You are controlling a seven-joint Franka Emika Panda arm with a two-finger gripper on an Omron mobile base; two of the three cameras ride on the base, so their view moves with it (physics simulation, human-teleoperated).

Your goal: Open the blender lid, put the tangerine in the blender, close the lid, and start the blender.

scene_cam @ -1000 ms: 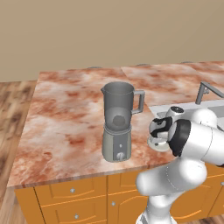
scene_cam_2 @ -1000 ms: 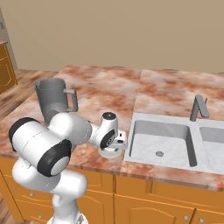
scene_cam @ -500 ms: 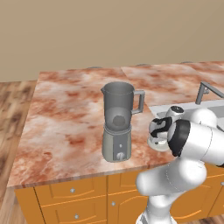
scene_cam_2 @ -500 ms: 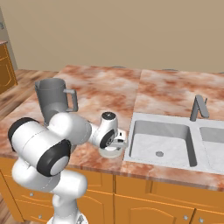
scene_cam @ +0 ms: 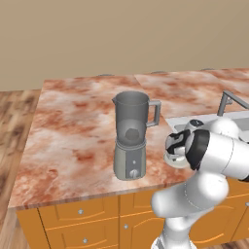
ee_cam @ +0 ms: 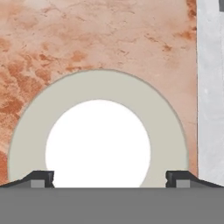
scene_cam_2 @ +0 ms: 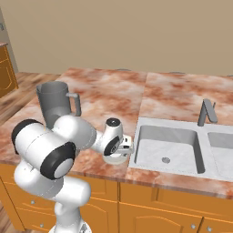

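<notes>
Round pale grey-beige blender lid (ee_cam: 98, 131) on marble counter (ee_cam: 87, 39), bottom cut off; gripper (ee_cam: 109, 178) tips wide apart astride white cap, grasp cannot tell; sink (ee_cam: 210, 87) at 3 o'clock

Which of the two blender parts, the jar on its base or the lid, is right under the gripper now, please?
The blender lid: the pale disc with the white centre cap lies flat on the counter beside the sink, under the gripper. The blender stands apart.

Blender (scene_cam: 131, 136) upright on counter, jar open, no lid on. Lid (ee_cam: 98, 131) flat on counter by sink, pale disc w/ white centre cap. Dark round shape inside jar, can't ID.
</notes>
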